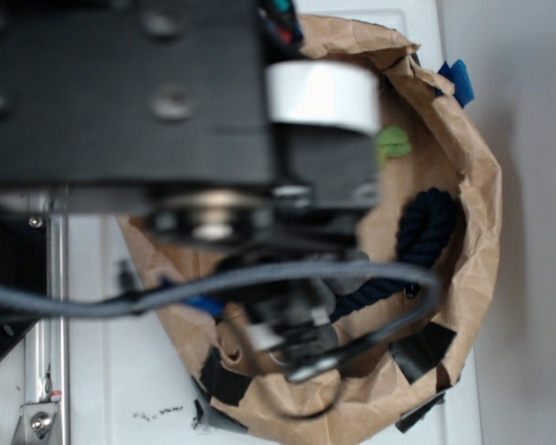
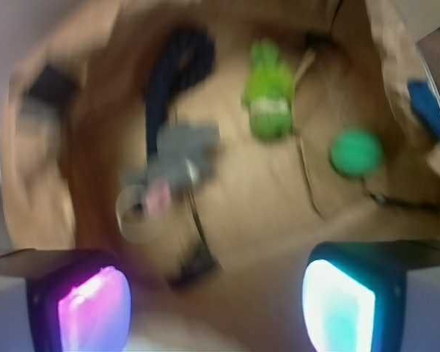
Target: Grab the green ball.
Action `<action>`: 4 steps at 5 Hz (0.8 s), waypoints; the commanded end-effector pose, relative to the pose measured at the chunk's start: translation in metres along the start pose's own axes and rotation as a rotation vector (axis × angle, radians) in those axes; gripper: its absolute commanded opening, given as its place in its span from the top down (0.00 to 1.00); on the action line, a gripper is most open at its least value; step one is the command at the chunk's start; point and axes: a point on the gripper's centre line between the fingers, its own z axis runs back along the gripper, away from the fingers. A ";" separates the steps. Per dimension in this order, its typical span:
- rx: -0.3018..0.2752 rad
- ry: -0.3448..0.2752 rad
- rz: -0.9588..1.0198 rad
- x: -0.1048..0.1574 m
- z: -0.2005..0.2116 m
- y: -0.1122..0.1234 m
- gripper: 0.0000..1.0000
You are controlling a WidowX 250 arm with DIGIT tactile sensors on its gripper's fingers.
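Overall setting: a crumpled brown paper enclosure stands on a white desk, its rim patched with black tape.
Arm: seen from the exterior view, the robot's dark body fills the upper left and hangs over the paper enclosure, with a grey cable looping across it.
Tool: the tool appears in the wrist view as two lit pads, one magenta and one cyan, standing well apart with bare paper floor between them; it is spread and holds nothing.
Green ball: the green ball lies on the paper floor at right in the wrist view, above the cyan pad and apart from it, touching neither pad.
Plush toy: a lime-green plush toy lies left of the ball, near but separate; a small patch of it shows in the exterior view beside the arm.
Rope: a dark navy rope curves along the far left wall in the wrist view.
Grey item: a grey soft object lies just below the rope; its form is too blurred to tell.
Blue piece: a blue patch sits at the right wall.
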 end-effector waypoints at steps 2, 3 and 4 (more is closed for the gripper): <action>0.109 -0.197 0.740 0.014 -0.024 0.051 0.00; 0.182 -0.197 0.886 0.004 -0.039 0.067 0.00; 0.212 -0.209 0.901 -0.004 -0.043 0.078 0.00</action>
